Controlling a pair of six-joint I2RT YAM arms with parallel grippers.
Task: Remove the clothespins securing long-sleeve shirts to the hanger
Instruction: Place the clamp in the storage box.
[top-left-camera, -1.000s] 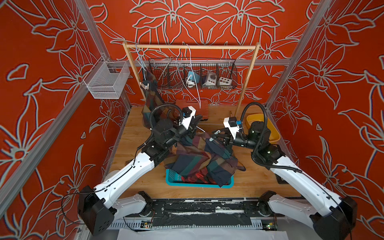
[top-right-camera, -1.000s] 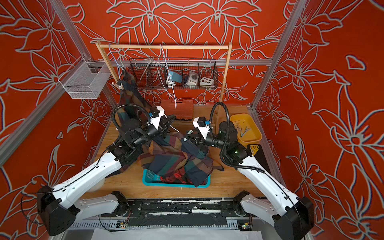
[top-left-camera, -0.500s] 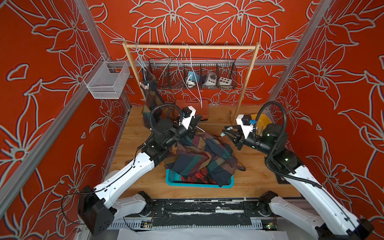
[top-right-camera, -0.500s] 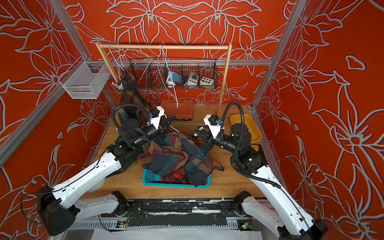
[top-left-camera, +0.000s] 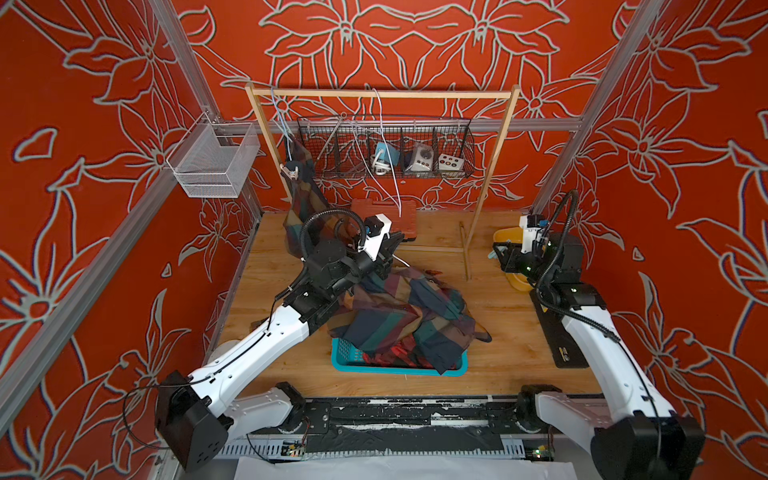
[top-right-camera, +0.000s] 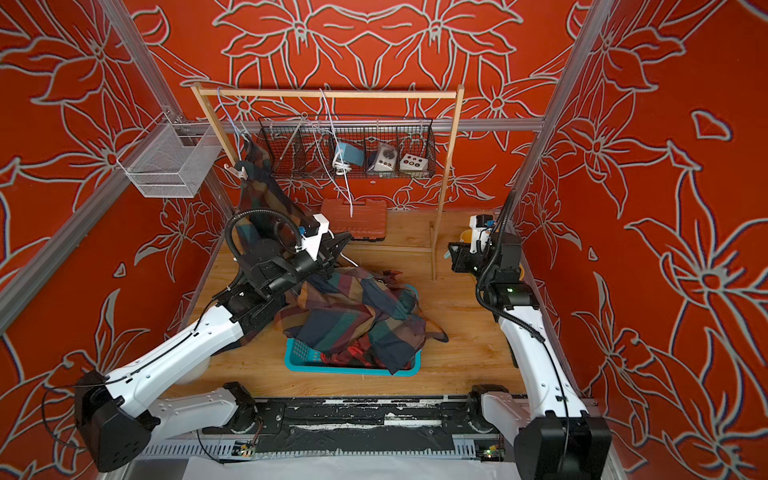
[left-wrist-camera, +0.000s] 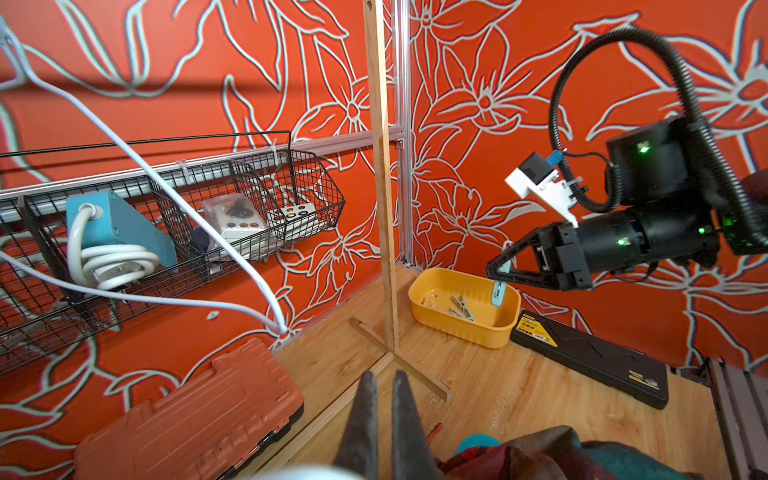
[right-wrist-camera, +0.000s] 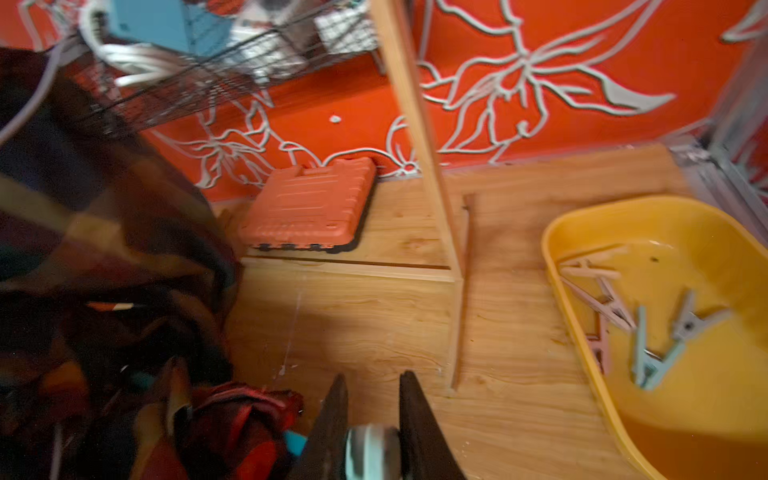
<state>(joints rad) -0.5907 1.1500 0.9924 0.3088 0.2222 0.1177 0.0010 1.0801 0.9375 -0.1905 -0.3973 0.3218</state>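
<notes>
The table (top-left-camera: 503, 332) is a pale wood-grain board. It is boxed in on three sides by red walls (top-left-camera: 395, 41) printed with large pale flower outlines and framed by aluminium rails (top-left-camera: 540, 124). At the back stands a thin wooden rack (top-left-camera: 374, 93) with its foot resting on the boards, and white wire hangers (top-left-camera: 379, 118) dangle from its bar. Behind it a black wire basket (top-left-camera: 324, 162) is fixed to the wall, holding a blue box with a coiled white cable and some small switch boxes. A silver mesh basket (top-left-camera: 212, 166) hangs on the side wall by the left arm.

An orange tool case (left-wrist-camera: 187, 415) lies on the table against the back wall, and a flat black case (left-wrist-camera: 590, 353) lies along the right wall. A yellow tub (left-wrist-camera: 465, 332) sits between that case and the rack's foot. Several clothespins (right-wrist-camera: 656, 357), pink and mint, lie in the tub.

The plaid shirts (top-left-camera: 399, 316) are heaped over a teal basket (top-left-camera: 343, 353) near the front middle of the table. A hanging shirt (top-left-camera: 303, 191) droops from the rack's left end. At its top is what may be a pale clothespin (top-left-camera: 289, 170), too small to be sure.

The right pincer (left-wrist-camera: 496, 268) pinches a mint-green clothespin (left-wrist-camera: 498, 291) close to the tub's rim. Whether it is over the tub or just beside it cannot be told. The left pincer (left-wrist-camera: 384, 376) has its jaws slightly apart above the back edge of the shirt heap, pointing towards the rack's foot.
</notes>
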